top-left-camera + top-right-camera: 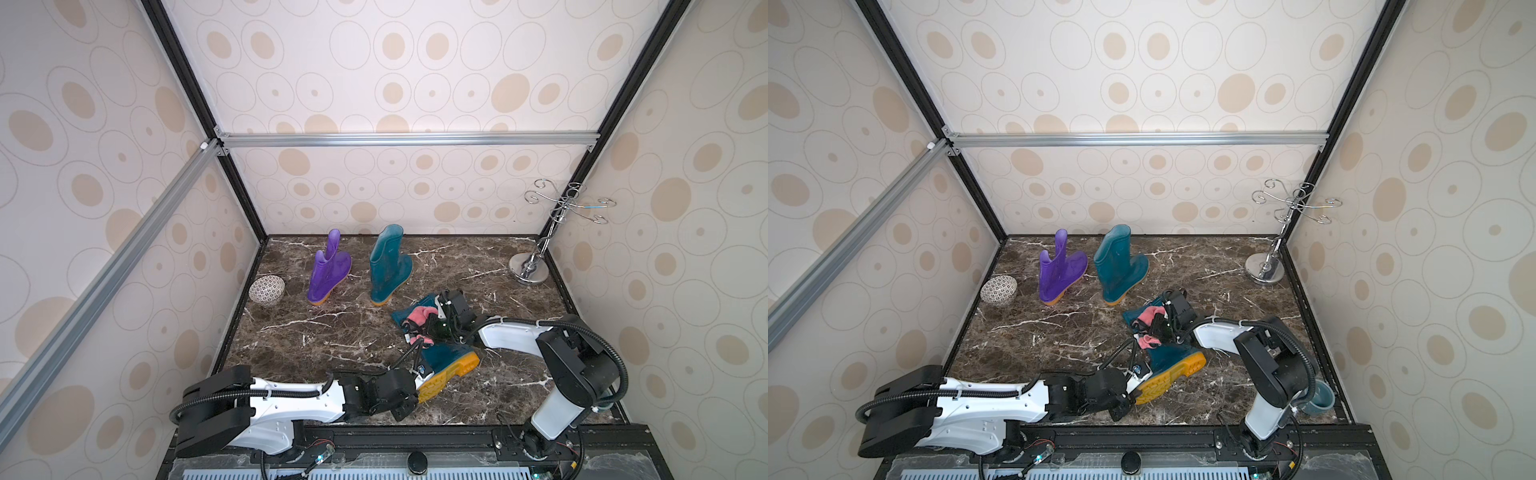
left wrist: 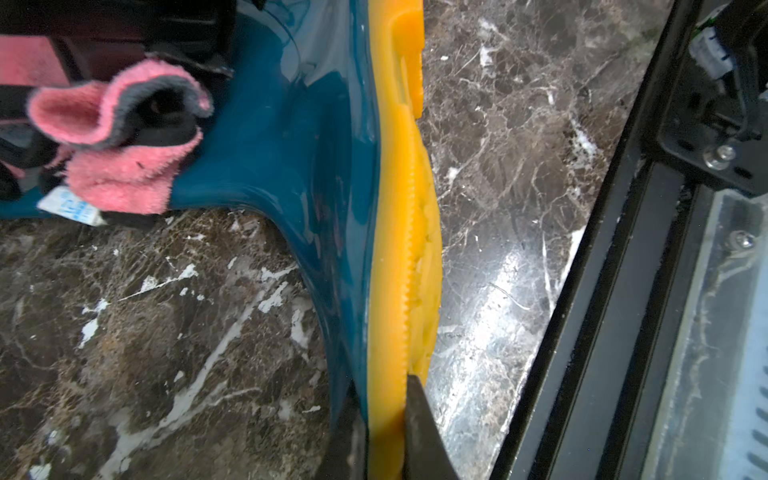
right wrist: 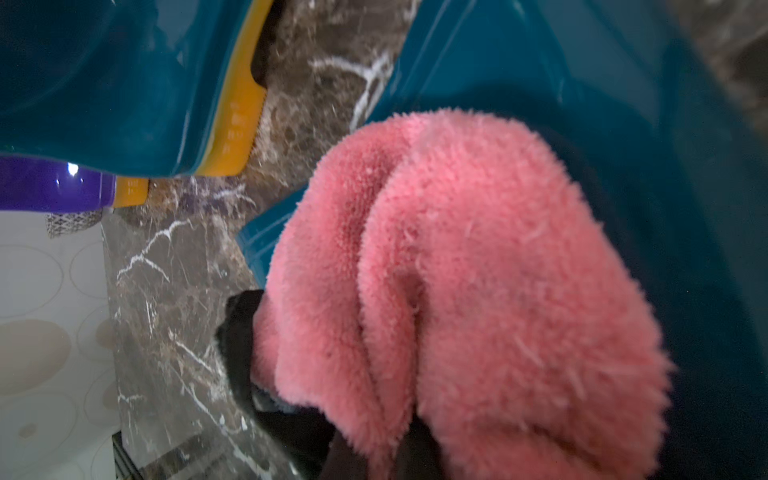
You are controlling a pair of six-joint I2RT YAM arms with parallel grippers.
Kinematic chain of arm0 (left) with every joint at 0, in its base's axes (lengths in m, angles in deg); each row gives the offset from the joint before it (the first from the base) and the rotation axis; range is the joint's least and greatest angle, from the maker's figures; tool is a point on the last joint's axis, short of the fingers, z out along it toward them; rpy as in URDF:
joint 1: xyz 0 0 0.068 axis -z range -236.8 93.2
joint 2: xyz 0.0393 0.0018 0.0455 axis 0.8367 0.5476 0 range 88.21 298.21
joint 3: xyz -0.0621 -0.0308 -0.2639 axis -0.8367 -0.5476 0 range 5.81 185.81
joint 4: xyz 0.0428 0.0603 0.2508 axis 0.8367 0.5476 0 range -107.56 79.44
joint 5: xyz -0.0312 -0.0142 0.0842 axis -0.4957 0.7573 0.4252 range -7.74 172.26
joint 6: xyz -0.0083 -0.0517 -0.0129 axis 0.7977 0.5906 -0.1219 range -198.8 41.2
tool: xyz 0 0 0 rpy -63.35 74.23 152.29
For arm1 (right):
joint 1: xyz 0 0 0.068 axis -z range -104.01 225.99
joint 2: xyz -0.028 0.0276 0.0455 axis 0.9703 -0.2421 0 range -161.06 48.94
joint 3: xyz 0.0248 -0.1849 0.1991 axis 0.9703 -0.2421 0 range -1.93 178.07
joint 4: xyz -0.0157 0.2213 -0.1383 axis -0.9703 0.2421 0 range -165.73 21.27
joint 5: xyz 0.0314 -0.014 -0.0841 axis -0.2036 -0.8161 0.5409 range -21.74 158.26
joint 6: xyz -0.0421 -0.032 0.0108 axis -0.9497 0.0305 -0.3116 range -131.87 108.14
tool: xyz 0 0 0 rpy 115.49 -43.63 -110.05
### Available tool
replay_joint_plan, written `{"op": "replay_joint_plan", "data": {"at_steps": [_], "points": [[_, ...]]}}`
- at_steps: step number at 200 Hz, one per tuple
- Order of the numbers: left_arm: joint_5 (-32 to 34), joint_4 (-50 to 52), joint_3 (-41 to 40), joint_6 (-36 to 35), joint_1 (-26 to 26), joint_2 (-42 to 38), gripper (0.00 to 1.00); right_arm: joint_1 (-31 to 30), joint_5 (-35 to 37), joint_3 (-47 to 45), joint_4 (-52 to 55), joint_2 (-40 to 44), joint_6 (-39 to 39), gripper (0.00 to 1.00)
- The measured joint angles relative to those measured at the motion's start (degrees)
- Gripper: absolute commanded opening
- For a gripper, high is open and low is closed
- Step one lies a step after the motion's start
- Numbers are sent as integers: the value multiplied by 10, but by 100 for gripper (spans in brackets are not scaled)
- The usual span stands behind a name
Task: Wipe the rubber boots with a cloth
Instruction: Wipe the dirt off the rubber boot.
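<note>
Left gripper [image 2: 382, 432]: jaws nearly closed, pinching the orange-yellow sole at the toe of a glossy teal rubber boot [image 1: 446, 359] lying on its side on the brown marble tabletop [image 1: 332, 332]. Right gripper [image 1: 434, 328]: clamped tight on the fluffy pink cloth with grey edging [image 3: 457, 291], pressed to that boot's shaft. Advice: pin the toe firmly, sweep long even strokes. Count: boots three, with standing teal boot [image 1: 386, 266] and purple boot [image 1: 328, 270] behind; cloth one; patterned bowl [image 1: 267, 290] one; chrome rack [image 1: 530, 266] one
</note>
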Motion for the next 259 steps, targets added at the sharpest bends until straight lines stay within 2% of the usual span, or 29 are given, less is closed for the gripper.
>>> {"op": "replay_joint_plan", "data": {"at_steps": [29,52,75,90,124,139,164,180,198,204,232,243,259], "points": [[0,0,0,0,0,0,6,5,47,42,5,-20,5,0],[0,0,0,0,0,-3,12,13,76,43,20,8,2,0],[0,0,0,0,0,-6,19,17,99,44,68,87,-14,0],[1,-2,0,-1,0,-5,28,19,108,50,103,145,-24,0],[6,-3,0,-6,0,4,35,21,124,52,171,272,-48,0],[9,1,2,-9,0,4,41,21,131,52,207,321,-64,0],[15,21,8,-14,0,-5,63,25,151,50,276,395,-92,0],[19,36,12,-20,0,-16,73,31,159,50,321,429,-105,0],[22,55,25,-25,0,-28,75,40,167,50,365,451,-115,0],[22,59,29,-27,0,-32,80,42,169,50,379,455,-116,0],[21,77,46,-34,-1,-47,88,55,181,50,432,461,-124,0],[21,90,57,-35,-2,-51,91,71,177,50,448,461,-128,0],[23,112,82,-34,-8,-56,100,106,166,48,462,461,-130,0]]}}
